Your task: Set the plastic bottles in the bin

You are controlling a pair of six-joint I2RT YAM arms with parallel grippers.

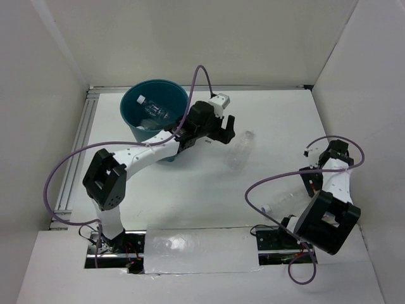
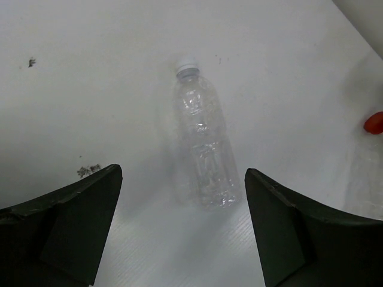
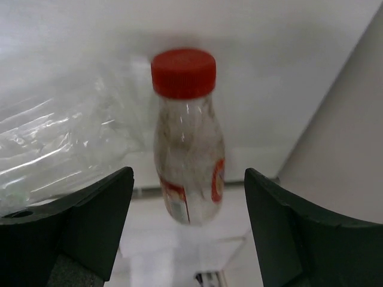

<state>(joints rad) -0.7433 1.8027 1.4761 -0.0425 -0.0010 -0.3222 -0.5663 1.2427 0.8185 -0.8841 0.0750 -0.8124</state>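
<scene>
The teal-blue bin stands at the back left with clear bottles inside. My left gripper is open and empty just right of the bin. It hovers over a clear bottle with a white cap lying on the table. In the left wrist view this bottle lies ahead of the open left gripper. My right gripper is open with a red-capped clear bottle between its fingers, untouched. A crumpled clear bottle lies to its left.
The crumpled clear bottle lies near the right arm's base. A red cap shows at the right edge of the left wrist view. White walls enclose the table on three sides. A metal rail runs along the left edge.
</scene>
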